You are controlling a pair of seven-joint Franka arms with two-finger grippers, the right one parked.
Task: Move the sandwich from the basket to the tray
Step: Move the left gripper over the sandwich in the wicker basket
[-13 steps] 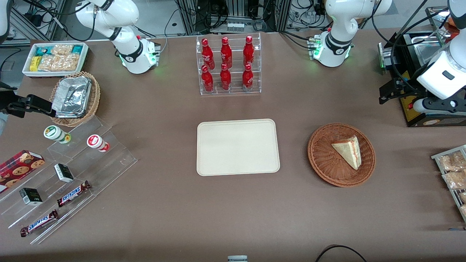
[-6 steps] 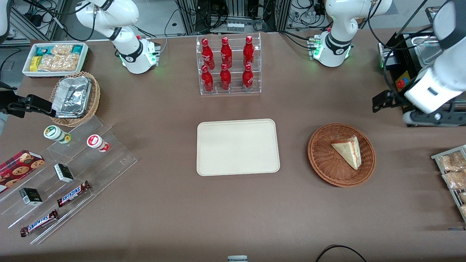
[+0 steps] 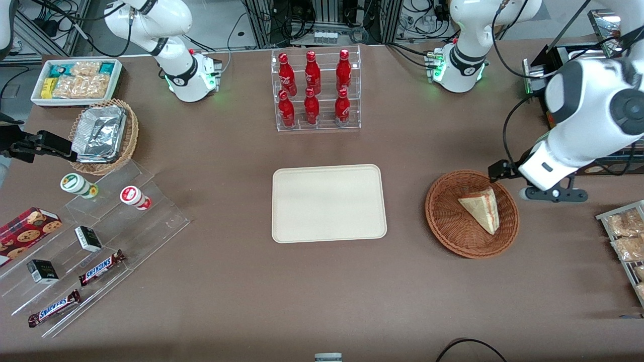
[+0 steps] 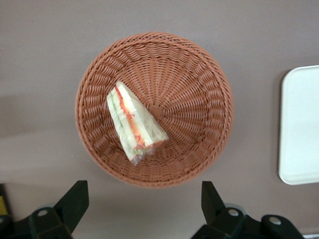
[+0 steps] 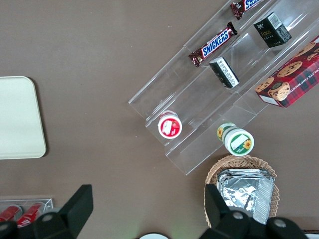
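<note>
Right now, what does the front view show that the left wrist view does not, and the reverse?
Of the two, only the front view shows the rack of red bottles, the acrylic steps with snack bars, the tan basket of foil containers and the whole tray.

Only the left wrist view shows the gripper with its fingers spread open, hovering over the basket and the sandwich, and the sandwich's red filling edge close up.

Both show the sandwich lying in the basket and part of the tray, with nothing on it.
</note>
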